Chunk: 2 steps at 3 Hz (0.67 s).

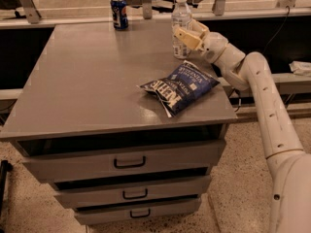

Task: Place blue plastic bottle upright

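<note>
The blue plastic bottle [180, 21] is clear with a white cap and a pale label. It stands upright near the back right of the grey table top [97, 81], its base on or just above the surface. My gripper [187, 37] reaches in from the right and is opening at the bottle's lower half. One pale finger [188, 38] crosses in front of the label, and the other finger is hidden behind the bottle.
A blue chip bag [181, 86] lies flat just in front of the bottle, near the table's right edge. A short blue soda can [119, 12] stands at the back edge. Drawers [129, 161] fill the table's front. Rails and table legs run behind.
</note>
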{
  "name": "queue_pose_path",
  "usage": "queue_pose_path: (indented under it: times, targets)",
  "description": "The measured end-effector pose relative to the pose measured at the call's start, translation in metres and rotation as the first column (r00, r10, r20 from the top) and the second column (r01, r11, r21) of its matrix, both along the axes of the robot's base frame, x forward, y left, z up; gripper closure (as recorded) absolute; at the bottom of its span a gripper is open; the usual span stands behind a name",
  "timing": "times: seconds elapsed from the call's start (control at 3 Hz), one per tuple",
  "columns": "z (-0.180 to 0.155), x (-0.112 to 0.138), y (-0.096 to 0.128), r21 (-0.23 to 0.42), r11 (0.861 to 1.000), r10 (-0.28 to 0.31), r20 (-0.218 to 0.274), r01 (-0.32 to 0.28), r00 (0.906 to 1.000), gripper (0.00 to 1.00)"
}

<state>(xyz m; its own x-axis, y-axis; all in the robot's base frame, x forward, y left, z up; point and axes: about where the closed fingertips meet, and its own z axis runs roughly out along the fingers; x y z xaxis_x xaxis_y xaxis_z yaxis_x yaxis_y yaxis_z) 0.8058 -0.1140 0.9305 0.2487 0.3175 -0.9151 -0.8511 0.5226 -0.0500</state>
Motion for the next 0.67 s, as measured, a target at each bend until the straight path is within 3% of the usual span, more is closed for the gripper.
queue_pose_path:
  times: [0.33, 0.67]
  targets:
    - [-0.0087, -0.0011, -0.003, 0.007, 1.0, -0.019, -0.021, 0.019, 0.9996, 0.04]
    - [-0.0124, -0.005, -0.0103, 0.006, 0.999, -0.045, -0.032, 0.045, 0.9985, 0.0]
